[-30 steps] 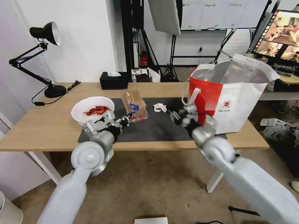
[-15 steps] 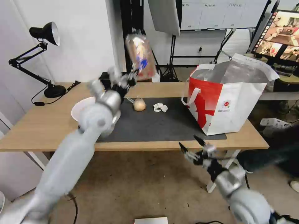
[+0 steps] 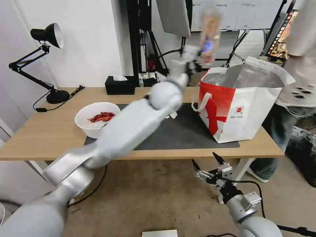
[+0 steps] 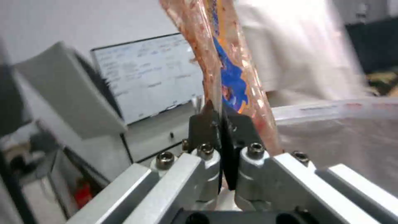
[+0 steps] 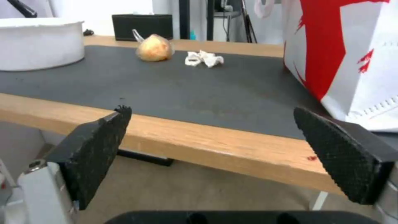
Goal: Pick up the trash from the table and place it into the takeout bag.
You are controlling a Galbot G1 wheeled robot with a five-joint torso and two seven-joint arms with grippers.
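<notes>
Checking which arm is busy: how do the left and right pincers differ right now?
The left pincer is shut on the clear food tray; the right pincer is open and holds nothing. The left is raised above the takeout bag; the right hangs low, in front of the table edge. Both have black fingers.

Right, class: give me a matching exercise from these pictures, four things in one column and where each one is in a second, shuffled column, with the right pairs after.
Things:
1. clear plastic food tray
2. white bowl
3. crumpled tissue
4. right gripper

Places:
A. on the dark grey mat, beside the small knotted bag
B. in front of the table's front edge, open and holding nothing
C. in the air above the takeout bag, pinched by the left gripper
D. on the table, at the mat's left end

Pairs: 1-C, 2-D, 3-A, 4-B
</notes>
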